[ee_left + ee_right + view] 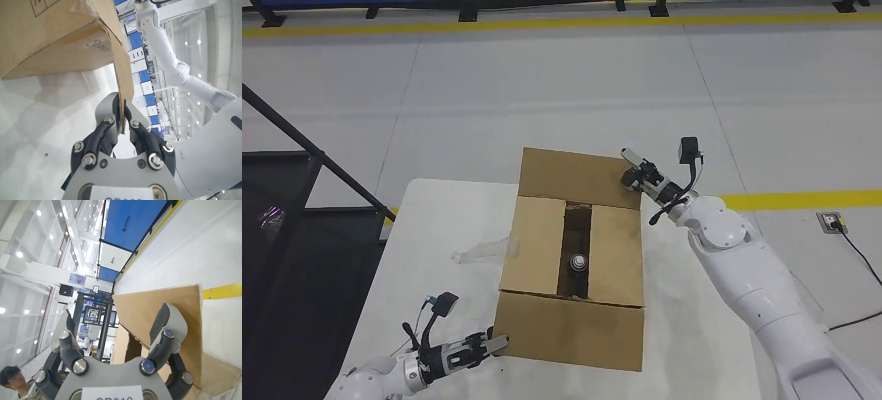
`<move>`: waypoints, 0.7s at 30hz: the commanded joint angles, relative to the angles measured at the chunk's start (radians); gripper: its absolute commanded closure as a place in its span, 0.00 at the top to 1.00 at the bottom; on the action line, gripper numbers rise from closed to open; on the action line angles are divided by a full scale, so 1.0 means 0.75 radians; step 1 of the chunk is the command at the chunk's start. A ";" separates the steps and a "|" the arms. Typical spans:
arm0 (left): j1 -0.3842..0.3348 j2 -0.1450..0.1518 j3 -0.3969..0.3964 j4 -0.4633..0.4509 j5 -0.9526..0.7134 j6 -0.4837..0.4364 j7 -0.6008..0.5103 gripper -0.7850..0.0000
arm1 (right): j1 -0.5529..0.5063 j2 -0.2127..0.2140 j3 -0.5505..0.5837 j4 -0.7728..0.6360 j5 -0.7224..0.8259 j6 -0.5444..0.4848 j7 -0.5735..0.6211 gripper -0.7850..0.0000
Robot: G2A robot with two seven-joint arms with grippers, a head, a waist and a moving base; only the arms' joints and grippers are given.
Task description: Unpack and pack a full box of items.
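A brown cardboard box [614, 255] stands mid-table with its far flap [572, 175] and near flap [572, 330] folded outward. Its two side flaps leave a narrow gap, where the round top of a can [579, 263] shows. My left gripper [497, 343] is at the near flap's left corner. In the left wrist view the gripper [122, 113] is shut on the flap's [123, 75] edge. My right gripper [630, 180] sits at the far flap's right corner. It [115, 321] stands open there, one finger [160, 321] lying over the flap [143, 302].
A crumpled clear plastic wrap [482, 248] lies on the white table [432, 270] left of the box. A black metal frame [292, 160] stands beyond the table's left edge. Bare tabletop lies on both sides of the box.
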 commanded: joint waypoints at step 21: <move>0.109 0.035 -0.086 -0.060 0.287 -0.053 0.263 1.00 | 0.093 -0.082 -0.016 0.224 -0.017 0.095 0.081 1.00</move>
